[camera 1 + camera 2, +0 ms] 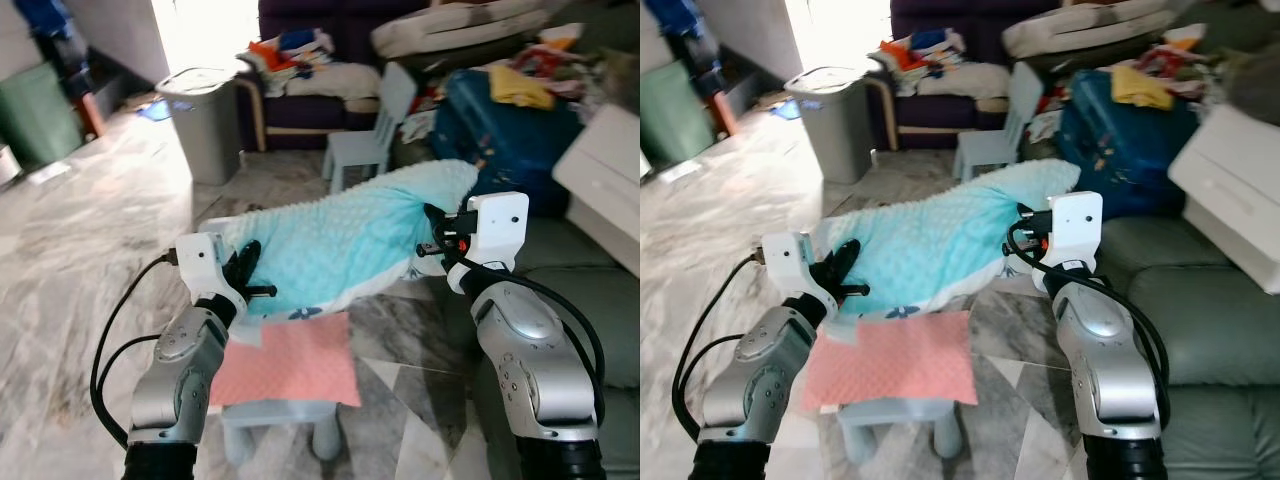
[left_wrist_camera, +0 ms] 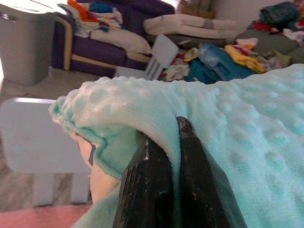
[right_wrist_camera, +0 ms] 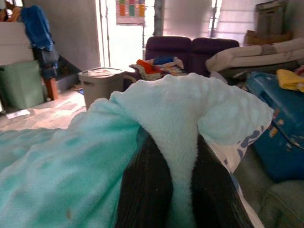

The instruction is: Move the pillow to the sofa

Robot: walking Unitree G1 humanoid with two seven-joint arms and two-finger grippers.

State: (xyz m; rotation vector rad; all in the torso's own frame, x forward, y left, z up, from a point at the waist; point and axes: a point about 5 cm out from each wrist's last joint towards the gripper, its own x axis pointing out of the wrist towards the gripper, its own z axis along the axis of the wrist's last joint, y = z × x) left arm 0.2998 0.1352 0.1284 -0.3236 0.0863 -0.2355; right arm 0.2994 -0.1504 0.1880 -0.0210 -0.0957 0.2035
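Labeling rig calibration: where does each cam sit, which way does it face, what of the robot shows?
Left eye view: head, facing forward and down; both silver arms hold the pillow above the pink cloth on a small table.
Right eye view: same scene, its stereo partner; grey sofa on the right.
Left wrist view: along the left gripper, pinching the pillow's edge.
Right wrist view: along the right gripper, pinching the other end.
Shared: pillow, grey bin, purple sofa.

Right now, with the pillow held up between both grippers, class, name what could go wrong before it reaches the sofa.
1. Each gripper pinches only a fold of fabric at an end of the mint pillow, left gripper, right gripper, so it may slip.
2. The sagging middle hangs over the pink cloth on the small stool and could drag it.
3. The white box on the grey-green sofa crowds the landing spot.
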